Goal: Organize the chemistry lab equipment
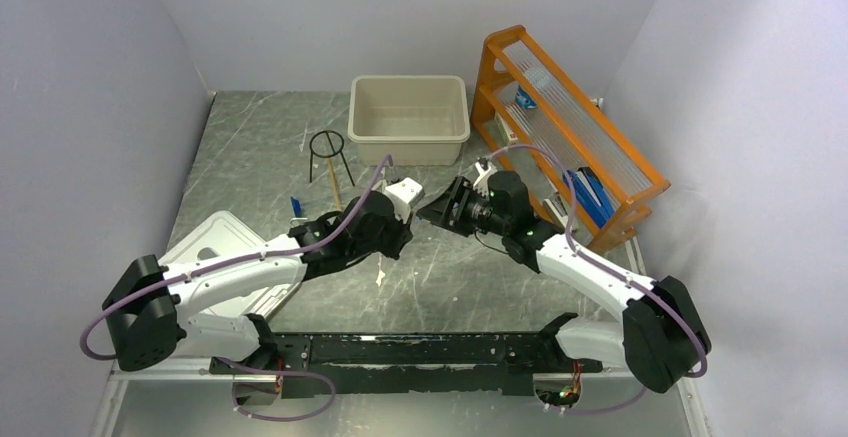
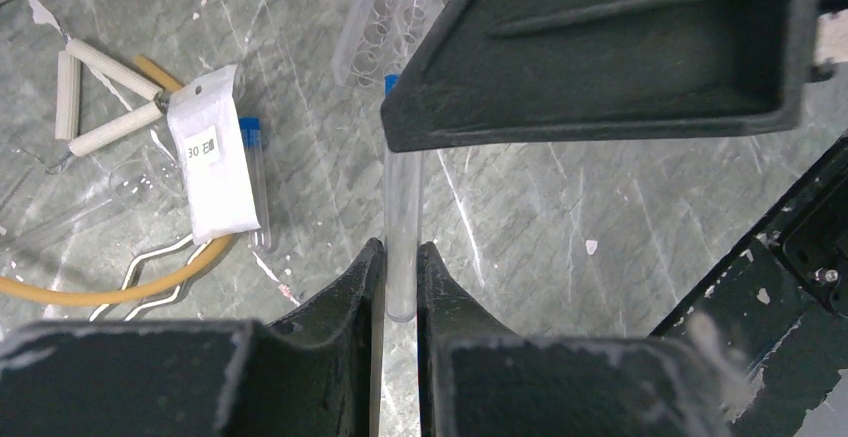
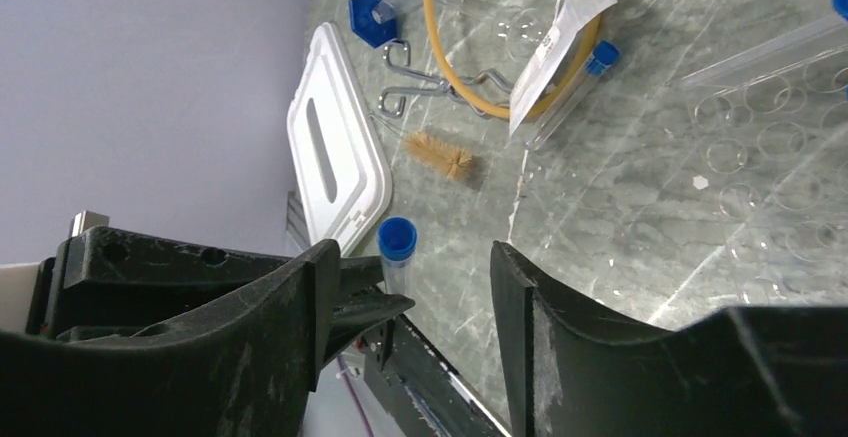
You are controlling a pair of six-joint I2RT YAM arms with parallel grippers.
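Left hand (image 2: 400, 263) is closed on the clear end of a blue-capped tube (image 2: 403, 182), which points out past the fingertips, held above the desk (image 1: 260, 147) at centre of the overhead view. Right hand (image 3: 412, 262) faces it with its jaws spread either side of the cap, clear of the tube.

Step in hand, as judged: passing the tube between the hands. The next move calls for the right hand to close squarely on the tube before the left hand lets go.

Clearance:
- Beige tub (image 1: 408, 147) and orange rack (image 1: 640, 192) bound the upper right.
- White lid (image 1: 215, 237) sits lower left.
- Clear holed tray (image 2: 370, 27) lies just beyond the hands.
- White packet (image 2: 215, 157), tan rubber tube (image 2: 100, 292) and white triangle (image 2: 100, 97) crowd the left wrist view's upper left.
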